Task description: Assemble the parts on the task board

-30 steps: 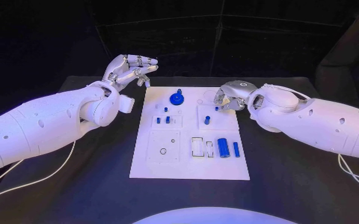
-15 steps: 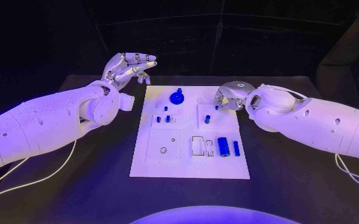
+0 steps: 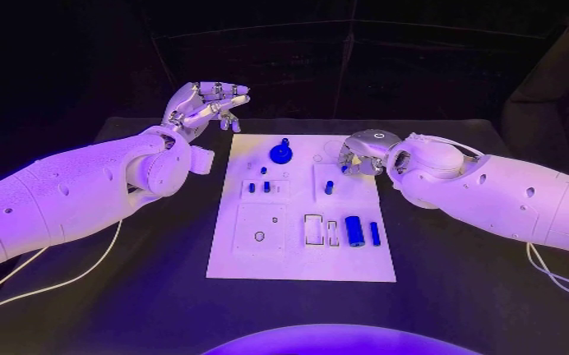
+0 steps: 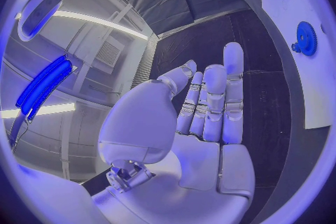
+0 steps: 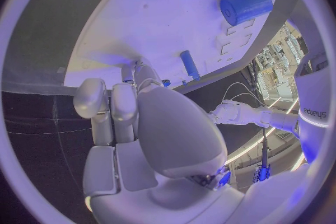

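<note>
The white board (image 3: 303, 244) lies mid-desk (image 3: 142, 306). The left hand (image 3: 208, 104) hangs off the board's far left corner, fingers loosely apart, holding nothing. The right hand (image 3: 362, 154) curls over the far right edge beside a small blue peg (image 3: 329, 189); whether it pinches anything is unclear.

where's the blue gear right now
In the head view the blue gear sits at the far end of the task board, left of centre, between the left hand and right hand.
</note>
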You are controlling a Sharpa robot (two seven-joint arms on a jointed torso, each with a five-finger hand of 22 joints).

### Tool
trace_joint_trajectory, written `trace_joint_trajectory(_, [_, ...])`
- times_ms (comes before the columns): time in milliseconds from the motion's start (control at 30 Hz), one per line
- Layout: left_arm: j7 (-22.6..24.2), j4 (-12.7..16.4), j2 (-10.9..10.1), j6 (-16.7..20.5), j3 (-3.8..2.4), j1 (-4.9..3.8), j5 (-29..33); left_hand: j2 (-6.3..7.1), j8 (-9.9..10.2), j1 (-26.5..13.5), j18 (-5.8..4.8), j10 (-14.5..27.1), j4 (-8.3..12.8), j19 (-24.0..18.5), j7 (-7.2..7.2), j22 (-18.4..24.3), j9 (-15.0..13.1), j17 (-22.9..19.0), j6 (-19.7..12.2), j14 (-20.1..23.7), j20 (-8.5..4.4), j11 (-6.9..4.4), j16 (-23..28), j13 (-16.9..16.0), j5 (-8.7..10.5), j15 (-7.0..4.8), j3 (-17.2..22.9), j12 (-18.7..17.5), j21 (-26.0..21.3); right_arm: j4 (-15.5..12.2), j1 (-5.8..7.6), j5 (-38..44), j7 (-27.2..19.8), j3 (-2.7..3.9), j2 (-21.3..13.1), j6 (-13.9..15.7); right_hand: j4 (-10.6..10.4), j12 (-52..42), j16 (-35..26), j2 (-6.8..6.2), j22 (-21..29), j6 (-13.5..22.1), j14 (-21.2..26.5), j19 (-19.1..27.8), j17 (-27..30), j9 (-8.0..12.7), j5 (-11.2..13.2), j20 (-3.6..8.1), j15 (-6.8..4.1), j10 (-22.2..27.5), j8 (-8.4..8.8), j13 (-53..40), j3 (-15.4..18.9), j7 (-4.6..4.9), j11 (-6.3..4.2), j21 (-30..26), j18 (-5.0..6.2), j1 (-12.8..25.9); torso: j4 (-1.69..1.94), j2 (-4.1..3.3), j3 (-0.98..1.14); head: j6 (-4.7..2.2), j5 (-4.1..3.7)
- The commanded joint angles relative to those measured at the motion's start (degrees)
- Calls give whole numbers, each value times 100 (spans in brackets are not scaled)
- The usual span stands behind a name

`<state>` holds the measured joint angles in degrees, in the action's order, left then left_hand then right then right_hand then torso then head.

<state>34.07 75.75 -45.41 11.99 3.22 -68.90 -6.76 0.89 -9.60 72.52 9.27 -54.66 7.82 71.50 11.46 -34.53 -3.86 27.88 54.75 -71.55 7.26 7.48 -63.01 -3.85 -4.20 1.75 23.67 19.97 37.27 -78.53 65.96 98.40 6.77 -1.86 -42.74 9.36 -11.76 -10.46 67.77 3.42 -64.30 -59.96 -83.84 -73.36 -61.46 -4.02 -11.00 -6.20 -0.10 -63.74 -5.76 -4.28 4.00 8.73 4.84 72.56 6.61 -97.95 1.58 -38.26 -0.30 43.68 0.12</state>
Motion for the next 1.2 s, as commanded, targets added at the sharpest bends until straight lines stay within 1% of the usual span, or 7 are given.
trace_joint_trajectory(33, [66, -5, 3, -89, -4, -8, 47, -64, -11, -12, 115, 39, -4, -34, 9, 8, 5, -5, -37, 27, -10, -20, 21, 7, -34, 3, 20, 17, -28, 13, -38, 24, 20, -26, 22, -213, -11, 46, 81, -65, -90, -64, -163, -84, -76, -7, 23, 8, 8, -75, 41, 27, -83, -4, 4, 83, -95, 6, -5, -3, -1, 4, -1])
trace_joint_trajectory(433, [45, -9, -24, -55, -4, -8, 47, -70, -16, -9, 116, 49, -2, -40, 11, 17, 4, -47, -46, 48, -7, -18, 41, 5, -34, 6, 20, 23, -40, -50, -44, 64, 182, -25, 16, 61, 104, 95, 155, 13, -664, -399, -193, -427, -35, -38, 285, 78, -69, -463, 7, 52, -684, -79, -91, 508, -212, -44, -8, -17, 2, 8, -13])
trace_joint_trajectory(567, [39, -4, -38, -44, -4, -9, 47, -70, -16, -9, 116, 49, -2, -40, 11, 17, 4, -47, -46, 48, -7, -18, 41, 5, -34, 6, 20, 23, -40, -123, -44, 106, 230, -24, -4, 209, 151, 164, 189, -69, -725, -430, -190, -445, -33, -29, 305, 81, -63, -508, 45, 54, -915, -78, -97, 557, -223, 37, -8, -13, 2, 10, -20])
trace_joint_trajectory(667, [34, -5, -43, -40, -4, -9, 47, -72, -19, -3, 116, 54, 3, -42, 10, 21, 2, -61, -48, 55, -7, -18, 48, 5, -34, 6, 21, 26, -46, -175, -43, 119, 251, -24, -24, 304, 224, 251, 226, -220, -771, -461, -183, -446, -20, -20, 314, 72, -62, -552, 100, 52, -1243, -79, -84, 595, -229, 184, -4, -12, 0, 10, -31])
trace_joint_trajectory(800, [29, -12, -45, -37, -4, -9, 47, -72, -19, -3, 116, 54, 3, -42, 10, 21, 2, -61, -48, 55, -7, -18, 48, 5, -34, 6, 21, 26, -46, -228, -42, 126, 268, -23, -48, 405, 235, 264, 232, -240, -778, -465, -182, -446, -18, -19, 314, 71, -62, -557, 108, 52, -1300, -77, -82, 600, -230, 213, -5, -8, -2, 6, -39])
trace_joint_trajectory(1067, [7, -26, -46, -34, -4, -9, 47, -72, -19, -3, 116, 54, 3, -42, 10, 21, 2, -61, -48, 55, -7, -18, 48, 5, -34, 6, 21, 26, -46, -331, -40, 128, 302, -20, -118, 577, 421, 387, 299, -509, -834, -516, -167, -442, 25, -16, 340, 60, -52, -625, 178, 44, -2012, -61, -79, 642, -233, 631, -5, -7, -3, -6, -54])
trace_joint_trajectory(1200, [-5, -36, -46, -32, -4, -10, 47, -72, -25, 7, 117, 60, 12, -44, 10, 26, 1, -81, -52, 65, -6, -18, 57, 4, -35, 6, 23, 30, -54, -365, -39, 101, 306, -18, -151, 650, 451, 405, 310, -560, -843, -512, -165, -443, 33, -14, 357, 57, -48, -625, 186, 44, -2111, -58, -77, 648, -235, 722, 3, -13, -3, -23, -63])
